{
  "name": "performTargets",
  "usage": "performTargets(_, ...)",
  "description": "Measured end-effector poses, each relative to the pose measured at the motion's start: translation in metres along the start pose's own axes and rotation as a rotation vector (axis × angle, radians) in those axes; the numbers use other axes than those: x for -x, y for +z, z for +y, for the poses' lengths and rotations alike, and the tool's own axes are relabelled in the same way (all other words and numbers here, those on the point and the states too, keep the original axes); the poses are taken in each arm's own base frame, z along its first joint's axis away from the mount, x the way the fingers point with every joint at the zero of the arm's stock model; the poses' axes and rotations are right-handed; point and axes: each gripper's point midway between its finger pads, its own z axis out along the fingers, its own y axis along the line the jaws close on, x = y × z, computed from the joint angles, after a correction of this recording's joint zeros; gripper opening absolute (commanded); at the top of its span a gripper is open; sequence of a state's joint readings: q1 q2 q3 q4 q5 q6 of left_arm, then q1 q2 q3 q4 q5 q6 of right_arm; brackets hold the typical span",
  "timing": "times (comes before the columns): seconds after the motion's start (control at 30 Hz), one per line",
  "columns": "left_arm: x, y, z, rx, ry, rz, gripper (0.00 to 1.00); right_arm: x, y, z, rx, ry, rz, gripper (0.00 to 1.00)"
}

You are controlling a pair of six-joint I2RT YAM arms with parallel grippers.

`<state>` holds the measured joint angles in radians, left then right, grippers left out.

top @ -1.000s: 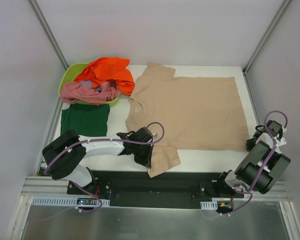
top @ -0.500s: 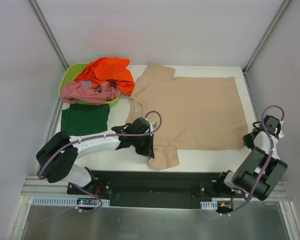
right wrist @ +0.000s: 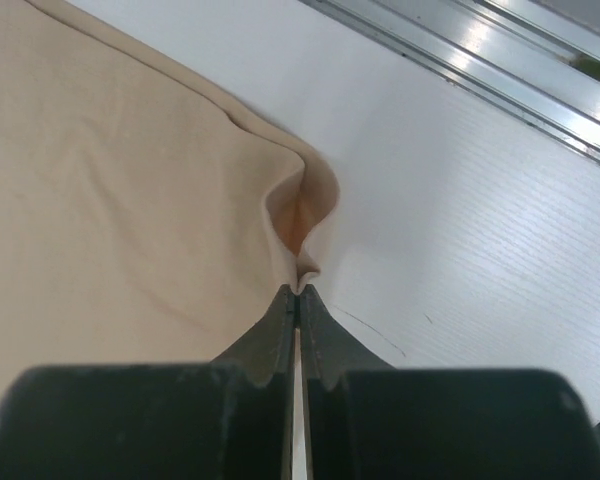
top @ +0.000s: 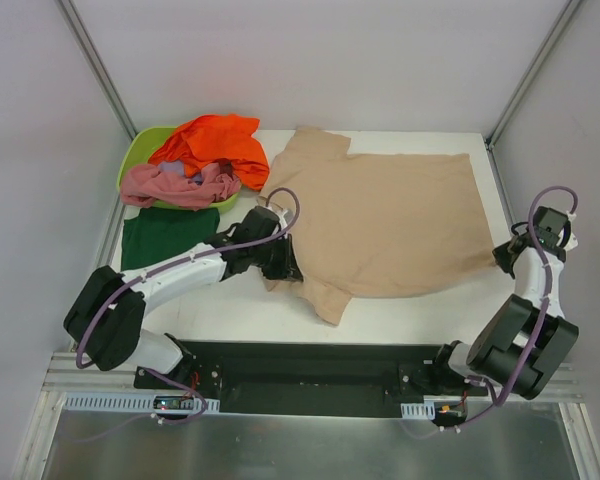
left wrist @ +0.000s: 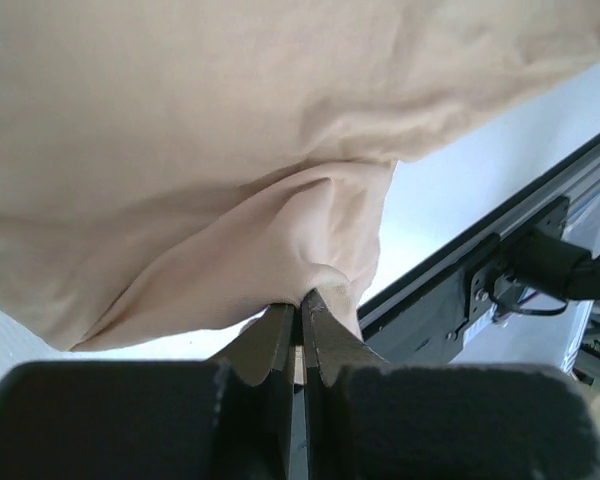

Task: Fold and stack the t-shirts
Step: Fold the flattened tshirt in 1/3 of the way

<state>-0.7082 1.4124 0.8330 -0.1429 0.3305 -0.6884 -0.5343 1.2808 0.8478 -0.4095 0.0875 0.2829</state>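
**Overhead view.** The beige t-shirt (top: 390, 225) lies spread across the white table (top: 420, 318), with its collar end toward my left arm and its hem toward the right edge. My left pincer (top: 280, 262) is at the shirt's near-left part, where the cloth is gathered into a ridge. The near sleeve trails from there as a pointed flap toward the table's near edge. My right pincer (top: 507, 258) is at the near-right hem corner.

**Left wrist view.** My left fingers (left wrist: 280, 335) are pressed together on a bunched fold of beige cloth (only a sliver of gap shows between them). The fabric rises from the pinch in soft creases. Bare table and the black frame rail (left wrist: 480, 285) show to the right.

**Right wrist view.** My right fingers (right wrist: 280, 320) are pinched on the very edge of the hem. The cloth puckers into a small upright peak just ahead of the tips, and the rest lies flat to the left.

**Other garments, overhead view.** The orange t-shirt (top: 215, 140) is heaped on the lime-green tub (top: 137, 152) at the far-left corner. The pink t-shirt (top: 175, 186) is draped over the tub's near rim. The dark green t-shirt (top: 170, 237) lies flat as a rectangle on the table just nearer than the tub, beside my left forearm.
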Motion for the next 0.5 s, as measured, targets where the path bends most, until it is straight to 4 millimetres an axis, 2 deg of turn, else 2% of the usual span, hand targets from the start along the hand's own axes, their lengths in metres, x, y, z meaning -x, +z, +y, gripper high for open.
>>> performTargets(0.23,0.05,-0.017,-0.009,-0.016,-0.028,-0.134,0.0,0.012,0.003,0.02,0.033,-0.021,0.012,0.01)
performTargets(0.5,0.1,-0.034,-0.002,-0.001,-0.07,-0.252,0.0,0.025,0.01,0.041,0.075,-0.05,0.023,0.01)
